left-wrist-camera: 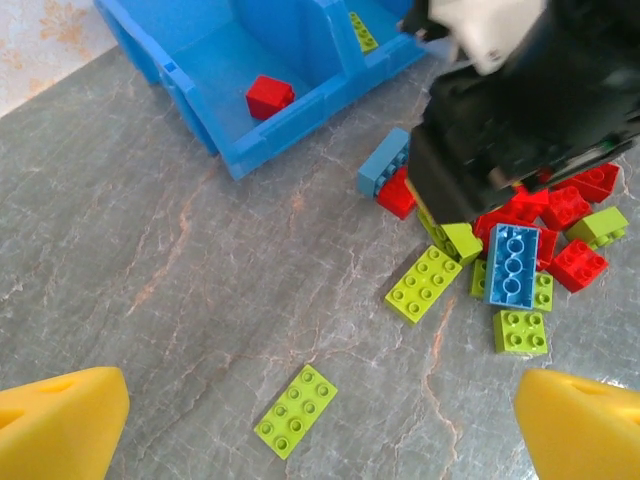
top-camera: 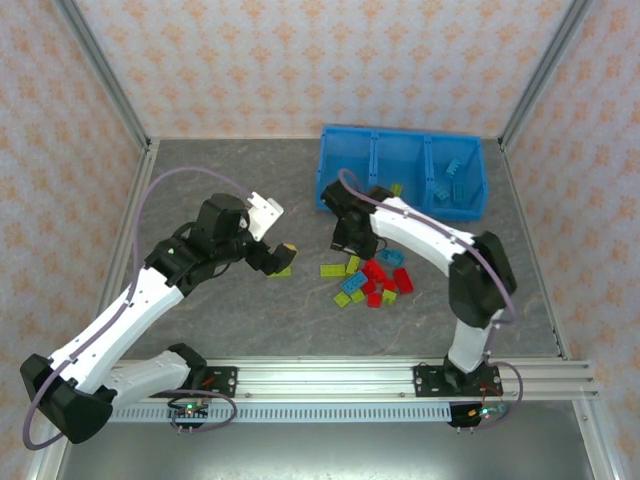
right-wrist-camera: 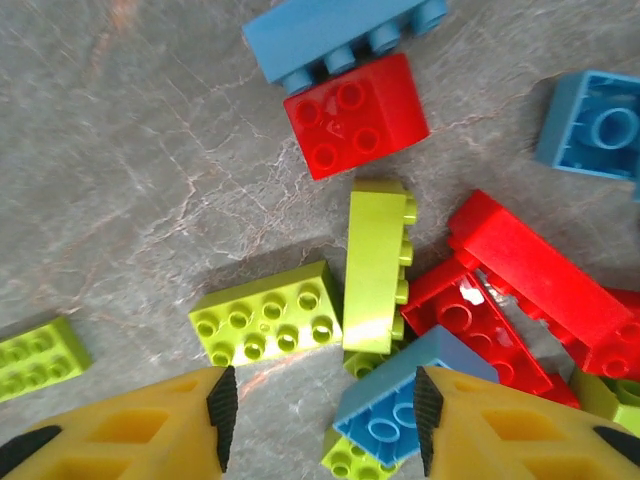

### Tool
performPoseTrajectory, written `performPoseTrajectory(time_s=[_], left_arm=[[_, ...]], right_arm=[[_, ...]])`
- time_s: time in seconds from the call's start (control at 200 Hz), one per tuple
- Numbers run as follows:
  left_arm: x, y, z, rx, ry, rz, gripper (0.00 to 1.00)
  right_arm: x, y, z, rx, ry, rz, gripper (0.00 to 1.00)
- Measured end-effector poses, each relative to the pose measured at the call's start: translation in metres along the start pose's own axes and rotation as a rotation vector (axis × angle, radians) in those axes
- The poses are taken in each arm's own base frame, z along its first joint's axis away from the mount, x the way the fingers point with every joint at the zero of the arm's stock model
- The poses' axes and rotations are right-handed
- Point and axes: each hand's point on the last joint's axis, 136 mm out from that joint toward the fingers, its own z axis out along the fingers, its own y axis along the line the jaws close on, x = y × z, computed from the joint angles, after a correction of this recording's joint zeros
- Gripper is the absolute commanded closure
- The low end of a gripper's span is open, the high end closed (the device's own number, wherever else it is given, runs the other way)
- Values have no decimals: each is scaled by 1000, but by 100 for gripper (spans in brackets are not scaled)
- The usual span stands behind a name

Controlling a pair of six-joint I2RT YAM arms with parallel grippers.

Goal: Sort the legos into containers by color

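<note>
Left gripper: yellow fingers wide apart and empty, aimed at a lone yellow-green brick lying left of the lego pile. Right gripper: jaws partly apart low over the pile, clamping nothing. Blue bin, far right, contains, left to right, a red brick, a second yellow-green brick, and light blue bricks.

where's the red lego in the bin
In the left wrist view, the red lego lies in the end compartment of the blue bin, beside the one holding a yellow-green lego.
</note>
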Motion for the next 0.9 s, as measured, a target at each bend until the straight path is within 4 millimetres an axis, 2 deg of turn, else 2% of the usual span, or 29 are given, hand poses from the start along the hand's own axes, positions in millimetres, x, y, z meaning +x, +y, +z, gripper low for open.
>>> performPoseTrajectory(time_s=[0.165,0.28,0.44,0.761,0.901], left_arm=[[12,-8,-4,31,3,32,0],[18,-9,-7,33,3,35,0],[18,-9,-7,31,5,35,0],[18,-9,-6,32,7,34,0],[18,-9,-6,32,7,34,0]], right_arm=[[-3,-7,18,91,11,-14,40],[-3,-11,27,124,18,-14,39],[0,-10,43,145,42,-23,54],[2,-12,61,175,65,-26,48],[5,-16,66,188,74,-25,58]])
